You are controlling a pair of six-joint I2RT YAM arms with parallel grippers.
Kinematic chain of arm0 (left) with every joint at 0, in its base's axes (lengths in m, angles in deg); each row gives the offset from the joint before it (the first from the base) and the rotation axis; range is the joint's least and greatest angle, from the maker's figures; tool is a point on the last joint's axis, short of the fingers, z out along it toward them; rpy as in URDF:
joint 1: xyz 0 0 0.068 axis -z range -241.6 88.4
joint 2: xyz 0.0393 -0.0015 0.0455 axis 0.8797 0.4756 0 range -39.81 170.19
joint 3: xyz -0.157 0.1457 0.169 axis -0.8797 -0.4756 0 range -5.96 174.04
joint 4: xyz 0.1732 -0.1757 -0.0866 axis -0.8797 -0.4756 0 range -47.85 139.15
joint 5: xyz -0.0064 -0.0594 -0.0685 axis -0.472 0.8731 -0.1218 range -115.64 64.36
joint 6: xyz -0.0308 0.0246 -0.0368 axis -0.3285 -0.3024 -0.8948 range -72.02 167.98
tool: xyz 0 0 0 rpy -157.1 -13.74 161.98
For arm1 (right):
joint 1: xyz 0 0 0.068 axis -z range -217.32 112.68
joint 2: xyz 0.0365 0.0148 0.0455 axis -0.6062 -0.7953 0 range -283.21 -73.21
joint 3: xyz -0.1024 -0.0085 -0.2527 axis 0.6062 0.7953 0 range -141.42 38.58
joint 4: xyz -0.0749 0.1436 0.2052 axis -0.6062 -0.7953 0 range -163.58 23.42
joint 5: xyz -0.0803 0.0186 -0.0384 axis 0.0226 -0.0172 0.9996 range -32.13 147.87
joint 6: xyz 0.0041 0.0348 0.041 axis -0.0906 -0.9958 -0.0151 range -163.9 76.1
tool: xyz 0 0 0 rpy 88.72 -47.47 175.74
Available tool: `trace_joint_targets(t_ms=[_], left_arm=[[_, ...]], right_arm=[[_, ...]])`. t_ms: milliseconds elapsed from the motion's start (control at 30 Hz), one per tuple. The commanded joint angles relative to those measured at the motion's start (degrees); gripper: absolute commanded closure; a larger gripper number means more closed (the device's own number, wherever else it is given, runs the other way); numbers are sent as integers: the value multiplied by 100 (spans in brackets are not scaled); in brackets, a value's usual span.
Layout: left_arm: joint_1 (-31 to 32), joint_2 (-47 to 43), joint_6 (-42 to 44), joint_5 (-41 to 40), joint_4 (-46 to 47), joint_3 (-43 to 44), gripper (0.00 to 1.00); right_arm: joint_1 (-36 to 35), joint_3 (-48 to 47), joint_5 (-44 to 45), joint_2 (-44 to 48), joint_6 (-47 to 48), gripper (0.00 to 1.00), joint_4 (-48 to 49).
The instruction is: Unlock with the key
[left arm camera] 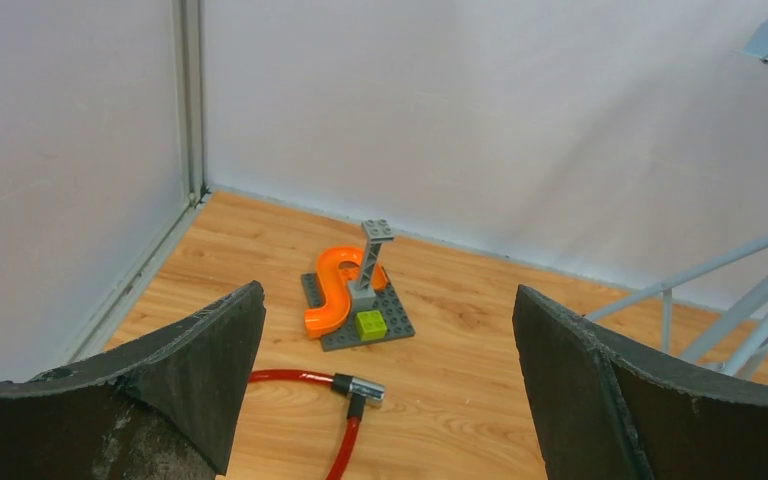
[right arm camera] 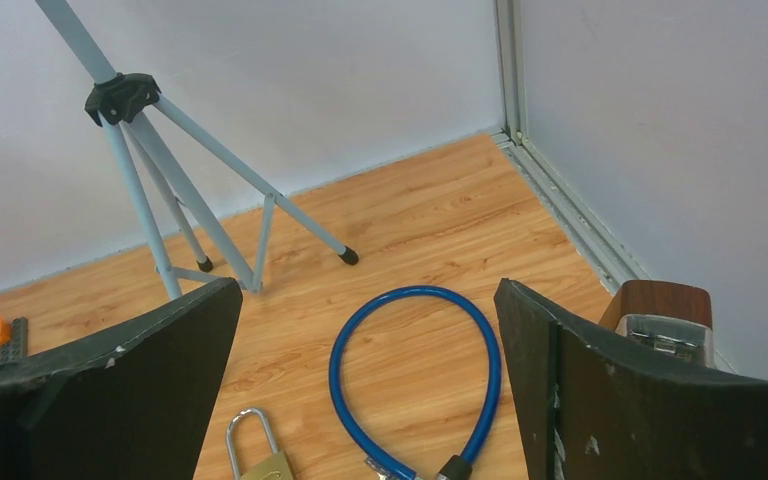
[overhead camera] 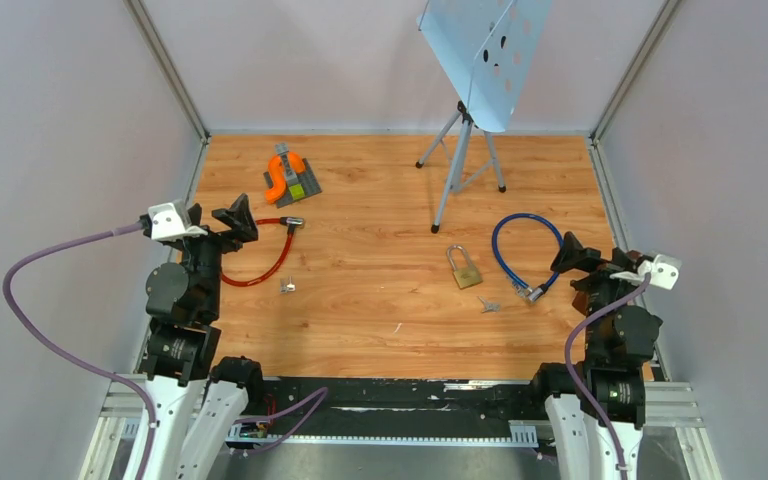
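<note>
A brass padlock (overhead camera: 464,268) with its shackle shut lies flat right of the floor's centre; its top shows in the right wrist view (right arm camera: 260,462). A small key (overhead camera: 489,305) lies just below and to the right of it. Another small key (overhead camera: 286,287) lies by the red cable lock (overhead camera: 265,265) on the left, whose metal head (left arm camera: 362,388) shows in the left wrist view. A blue cable lock (overhead camera: 524,289) (right arm camera: 485,370) is looped on the right. My left gripper (overhead camera: 215,216) (left arm camera: 388,295) is open and empty above the red cable. My right gripper (overhead camera: 600,262) (right arm camera: 367,285) is open and empty beside the blue loop.
An orange and grey brick model (overhead camera: 290,178) (left arm camera: 355,300) stands at the back left. A pale blue music stand (overhead camera: 480,60) on a tripod (right arm camera: 160,180) stands at the back centre. Grey walls close in the wooden floor (overhead camera: 380,330). A brown block (right arm camera: 665,305) sits by the right wall.
</note>
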Motion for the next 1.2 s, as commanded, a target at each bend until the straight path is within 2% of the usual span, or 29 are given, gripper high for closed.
trace_joint_targets(t_ms=[0, 300, 500, 667, 767, 967, 1100, 1167], left_arm=[[-47, -8, -80, -105, 3, 286, 0], [-47, 165, -251, -67, -279, 522, 0], [-47, 206, -304, -165, -633, 625, 0], [-47, 206, -334, -92, -736, 669, 0], [-47, 88, -292, -148, -787, 679, 0], [-38, -74, -211, -238, -857, 636, 0], [-29, -147, -165, -270, -867, 634, 0], [-22, -187, -145, -302, -877, 634, 0]], right_arm=[[21, -272, -205, -256, -240, 0, -137], [21, -1064, -498, -1862, -869, 0, -1283], [21, -1065, -538, -2639, -1315, 0, -1393], [25, -1282, -519, -3698, -1605, 0, -1716], [21, -1387, -321, -4165, -1955, 0, -1851], [45, -1400, 649, -5016, -2859, 1, -1991], [56, -1453, 940, -5647, -3400, 7, -1982], [56, -1448, 1020, -5914, -3526, 14, -1895]])
